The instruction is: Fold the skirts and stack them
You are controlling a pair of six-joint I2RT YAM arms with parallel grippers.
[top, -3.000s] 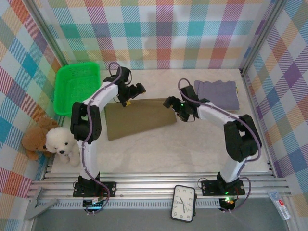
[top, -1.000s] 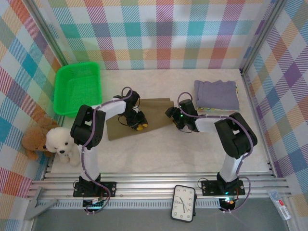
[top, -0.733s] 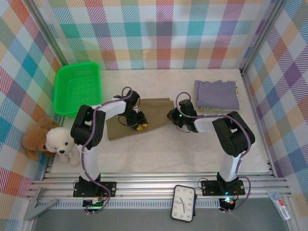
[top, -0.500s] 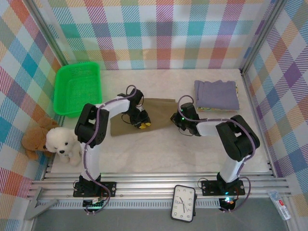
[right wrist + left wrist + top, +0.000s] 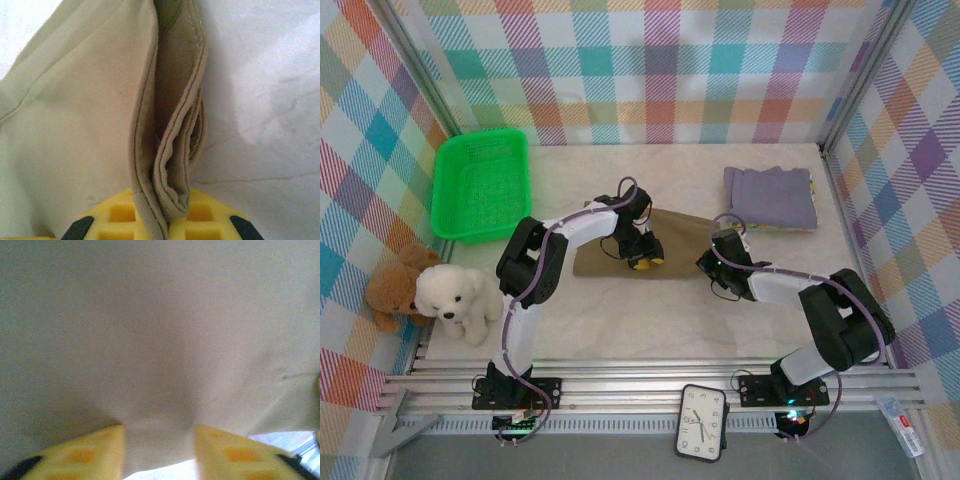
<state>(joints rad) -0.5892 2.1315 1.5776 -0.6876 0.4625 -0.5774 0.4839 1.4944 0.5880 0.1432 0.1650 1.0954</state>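
An olive-khaki skirt (image 5: 620,255) lies folded in the middle of the table. My left gripper (image 5: 645,260) presses down on its near edge. In the left wrist view the yellow fingers (image 5: 100,450) stand apart on the olive cloth (image 5: 160,330), so the left gripper (image 5: 159,435) is open. My right gripper (image 5: 708,262) is at the skirt's right end. The right wrist view shows this gripper (image 5: 162,207) shut on the bunched hem of the skirt (image 5: 75,125). A stack of folded skirts, grey-lavender on top (image 5: 770,195), sits at the back right.
A green basket (image 5: 480,180) stands at the back left. A brown teddy bear (image 5: 390,290) and a white one (image 5: 455,300) sit at the left edge. A clock (image 5: 702,420) lies below the front rail. Checked walls enclose the table (image 5: 650,320).
Both arms and the olive skirt have slid to the right. The right gripper has shut on the skirt's hem. The left fingers have drawn closer together.
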